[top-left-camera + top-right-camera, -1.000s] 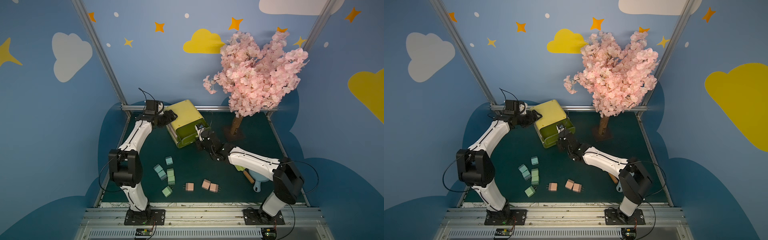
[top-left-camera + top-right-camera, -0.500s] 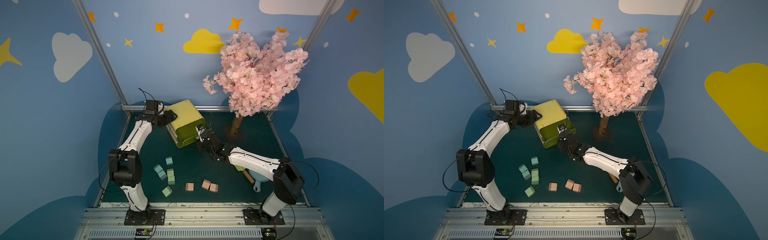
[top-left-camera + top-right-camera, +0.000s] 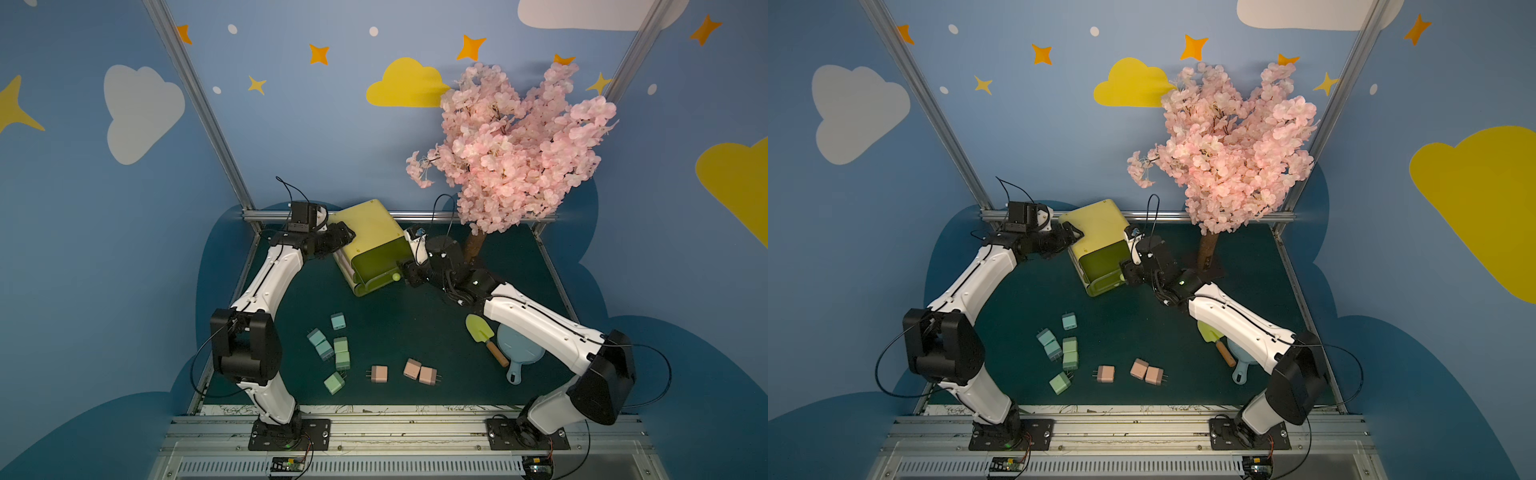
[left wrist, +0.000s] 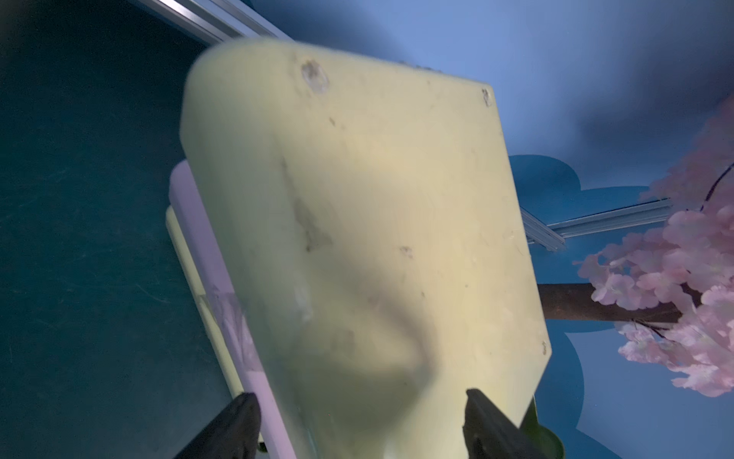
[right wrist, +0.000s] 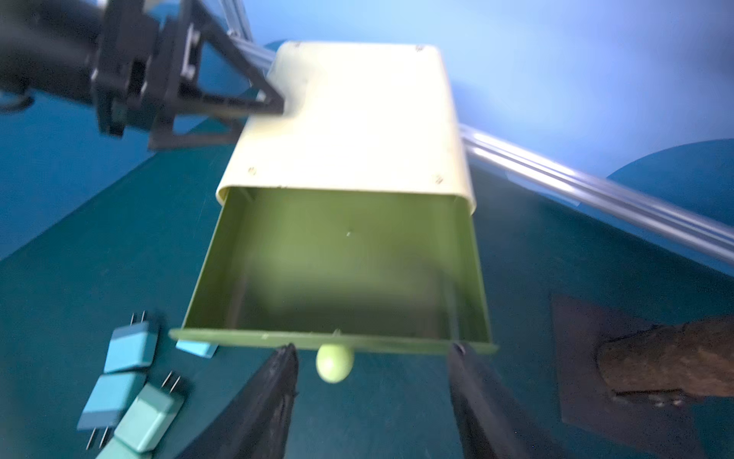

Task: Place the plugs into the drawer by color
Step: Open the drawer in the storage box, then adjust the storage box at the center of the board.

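Starting on the left: the left gripper (image 3: 347, 236) is up at the left side edge of the chest's top, jaws spread wide with that edge between them. Looks like it's bracing the thing, but I honestly can't tell if it's squeezing or just resting there.

Next over, the top drawer (image 5: 341, 270) is pulled well out and it's empty. The right gripper (image 5: 372, 349) sits right at the drawer front, jaws open and holding nothing, with the little round knob (image 5: 335, 362) loose between the fingers. So my read is the drawer-opening step is basically done.

All nine plugs are on the mat in front of the chest, none put away. The blue plugs (image 3: 316, 336) are furthest left, the green plugs (image 3: 343, 360) just beside them, and the pink plugs (image 3: 412, 369) further right.

Next move, I'd guess, is backing the right arm off the knob and going down for one colour. Probably best to grab from the sides so the prongs don't get in the way.
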{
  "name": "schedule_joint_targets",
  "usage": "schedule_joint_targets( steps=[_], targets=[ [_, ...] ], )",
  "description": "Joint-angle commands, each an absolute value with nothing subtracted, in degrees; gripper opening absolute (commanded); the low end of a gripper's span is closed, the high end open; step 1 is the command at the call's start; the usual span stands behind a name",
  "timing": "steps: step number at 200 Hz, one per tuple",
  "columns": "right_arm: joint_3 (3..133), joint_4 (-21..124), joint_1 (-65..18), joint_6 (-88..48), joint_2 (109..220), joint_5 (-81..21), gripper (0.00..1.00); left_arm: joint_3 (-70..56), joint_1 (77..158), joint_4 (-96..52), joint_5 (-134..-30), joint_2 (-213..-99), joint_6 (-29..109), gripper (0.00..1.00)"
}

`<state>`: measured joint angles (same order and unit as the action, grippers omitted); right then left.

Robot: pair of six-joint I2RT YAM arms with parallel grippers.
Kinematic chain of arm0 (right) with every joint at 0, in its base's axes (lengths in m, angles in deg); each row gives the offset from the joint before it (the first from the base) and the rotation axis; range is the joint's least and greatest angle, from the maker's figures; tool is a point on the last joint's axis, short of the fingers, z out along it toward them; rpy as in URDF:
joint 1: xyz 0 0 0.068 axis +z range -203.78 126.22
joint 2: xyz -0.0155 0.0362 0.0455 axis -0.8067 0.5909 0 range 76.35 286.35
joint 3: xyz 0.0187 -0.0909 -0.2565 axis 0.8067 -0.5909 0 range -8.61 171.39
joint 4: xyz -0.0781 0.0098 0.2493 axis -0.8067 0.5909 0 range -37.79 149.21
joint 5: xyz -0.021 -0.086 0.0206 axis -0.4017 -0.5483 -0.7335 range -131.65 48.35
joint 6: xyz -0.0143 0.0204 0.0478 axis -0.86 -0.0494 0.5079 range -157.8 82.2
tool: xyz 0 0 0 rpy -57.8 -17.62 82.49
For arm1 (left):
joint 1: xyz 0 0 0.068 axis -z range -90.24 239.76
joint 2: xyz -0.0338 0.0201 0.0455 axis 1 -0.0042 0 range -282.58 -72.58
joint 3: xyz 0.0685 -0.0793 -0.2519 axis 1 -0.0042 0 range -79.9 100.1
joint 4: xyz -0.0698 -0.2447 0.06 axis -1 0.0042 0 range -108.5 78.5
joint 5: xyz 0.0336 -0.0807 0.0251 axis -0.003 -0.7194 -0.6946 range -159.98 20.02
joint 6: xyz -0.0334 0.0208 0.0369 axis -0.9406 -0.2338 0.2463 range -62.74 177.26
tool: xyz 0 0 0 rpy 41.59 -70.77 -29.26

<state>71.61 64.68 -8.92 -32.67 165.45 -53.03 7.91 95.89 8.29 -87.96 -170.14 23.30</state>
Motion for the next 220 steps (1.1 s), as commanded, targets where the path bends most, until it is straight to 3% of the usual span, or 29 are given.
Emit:
schedule_joint_targets(
  steps=[1,60,220],
  targets=[
    [75.78,64.27,-12.99,-31.79,169.5,-46.53,0.65,6.93,97.83,7.6,-87.26,-168.2,21.72,0.82],
    [84.02,63.9,-17.71,-28.26,178.97,-37.08,0.66,8.15,98.03,8.34,-84.94,-170.14,22.03,0.83],
    [93.23,65.72,-19.87,-27.09,188.72,-34.27,0.66,20.29,98.22,7.96,-88.24,-183.33,19.55,0.82]
  ],
)
